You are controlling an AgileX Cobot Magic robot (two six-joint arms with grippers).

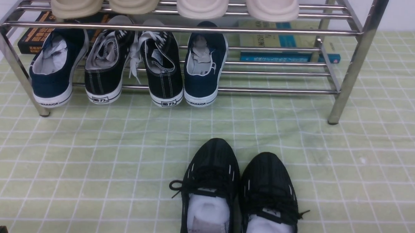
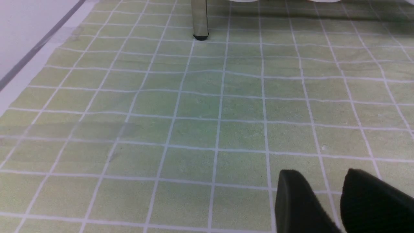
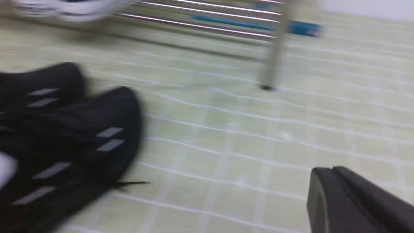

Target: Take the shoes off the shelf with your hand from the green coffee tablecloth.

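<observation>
Black mesh shoes (image 1: 241, 193) sit side by side, touching, at lower centre of the front view, toes toward the shelf (image 1: 358, 59), well clear of it on the green tablecloth (image 1: 89, 153). White paper stuffing visible in both. Judgement: pair is already off the rack; task looks at or near its end.

Shelf fills the upper part of the front view. Lower tier holds navy sneakers (image 1: 55, 69) and black canvas sneakers (image 1: 162, 73) w/ white soles, upper left to upper centre. Beige slippers (image 1: 77, 1) on the top tier. Books (image 1: 286, 46) lie behind the rack, upper right.

Left gripper (image 2: 323, 200): lower right of its wrist view, two black pads w/ a narrow gap between them, nothing held, above bare cloth.

Right gripper (image 3: 336, 197): lower right of its wrist view, pads look pressed together, nothing between them. That view is smeared, so the arm is prob. moving.

Neither arm shows clearly in the front view.

Risks:
- Right arm in motion near the pair; shoes show at left of its wrist view. A sweep that way could knock or skew the right-hand shoe.
- Loose lace ends at both sides of the pair could snag on a passing finger and drag a shoe.
- Cloth is slightly wrinkled; a low pass could catch it and shift everything on it, rack leg (image 2: 200, 19) incl.
- Any re-grasp risks picking the wrong dark pair from the lower tier.
</observation>
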